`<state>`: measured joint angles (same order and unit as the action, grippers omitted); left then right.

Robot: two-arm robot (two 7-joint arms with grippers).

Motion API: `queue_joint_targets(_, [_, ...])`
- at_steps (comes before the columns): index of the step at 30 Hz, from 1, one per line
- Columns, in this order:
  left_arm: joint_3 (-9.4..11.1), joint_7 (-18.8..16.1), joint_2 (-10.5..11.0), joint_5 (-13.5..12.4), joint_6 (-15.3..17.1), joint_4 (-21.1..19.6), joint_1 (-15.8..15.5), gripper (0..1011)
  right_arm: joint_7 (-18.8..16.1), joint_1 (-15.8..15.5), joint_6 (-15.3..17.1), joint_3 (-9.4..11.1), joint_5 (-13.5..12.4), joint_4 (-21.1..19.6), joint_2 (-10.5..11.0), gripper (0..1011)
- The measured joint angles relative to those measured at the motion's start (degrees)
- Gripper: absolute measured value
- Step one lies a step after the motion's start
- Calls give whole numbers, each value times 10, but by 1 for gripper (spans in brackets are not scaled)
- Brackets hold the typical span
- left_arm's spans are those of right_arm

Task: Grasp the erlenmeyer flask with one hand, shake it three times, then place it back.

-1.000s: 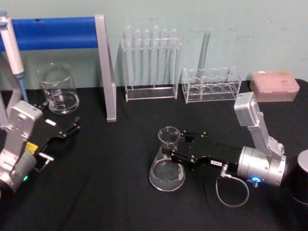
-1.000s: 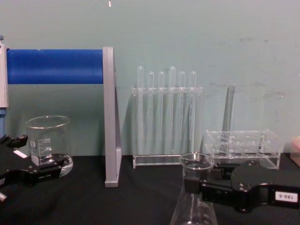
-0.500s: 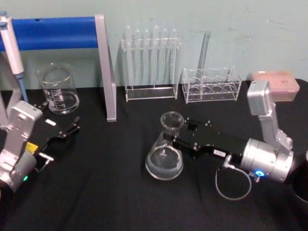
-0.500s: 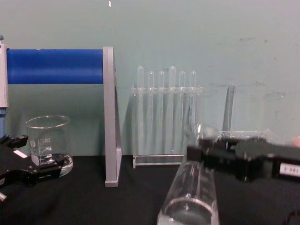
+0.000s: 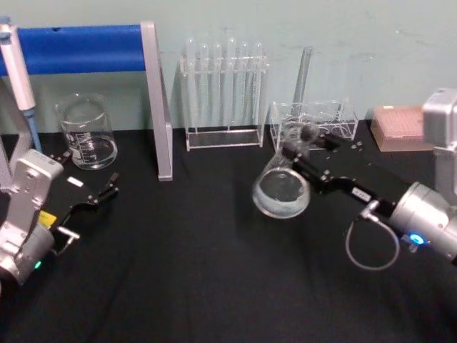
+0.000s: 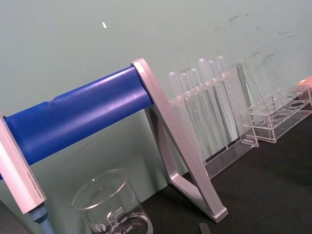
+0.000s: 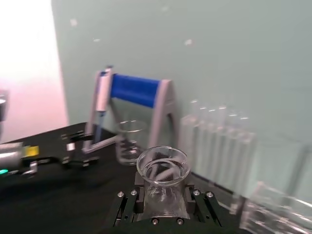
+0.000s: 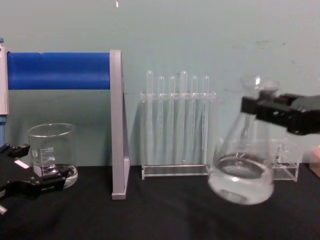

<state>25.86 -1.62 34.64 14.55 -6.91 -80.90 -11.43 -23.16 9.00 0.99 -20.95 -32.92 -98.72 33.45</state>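
Observation:
The erlenmeyer flask (image 5: 282,191) is clear glass and hangs tilted above the black table, right of centre, with its wide base swung toward the left. My right gripper (image 5: 303,146) is shut on its neck. In the chest view the flask (image 8: 242,172) is clear of the tabletop in front of the racks, and the right gripper (image 8: 257,107) clamps it just below the rim. The right wrist view looks down on the flask's flared mouth (image 7: 162,165) between the black fingers (image 7: 127,208). My left gripper (image 5: 93,196) rests open and idle at the table's left side, near the beaker.
A glass beaker (image 5: 87,134) stands at the back left beside a blue-barred stand (image 5: 78,46) holding a pipette (image 5: 18,71). A test tube rack (image 5: 225,93), a low acrylic rack (image 5: 314,125) and a pink tip box (image 5: 400,125) line the back wall.
My right gripper has lifted the flask off the table and carried it up, back and to the right, tipping it more. The left arm has not moved.

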Motion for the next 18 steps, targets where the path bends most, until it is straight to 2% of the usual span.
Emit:
queue_joint_targets(4, [0, 0, 0, 0, 0, 0, 0, 1001, 45, -26, 2, 34, 8, -20, 1, 456])
queue_joint_targets(7, [0, 0, 0, 0, 0, 0, 0, 1001, 62, -39, 4, 52, 10, -27, 2, 456])
queue_joint_targets(10, [0, 0, 0, 0, 0, 0, 0, 1001, 87, -61, 6, 79, 14, -37, 3, 456])
queue_joint_targets(17, [0, 0, 0, 0, 0, 0, 0, 1001, 118, -93, 11, 115, 22, -52, -1, 456])
queue_joint_targets(18, [0, 0, 0, 0, 0, 0, 0, 1001, 118, -93, 11, 115, 22, -52, -1, 456])
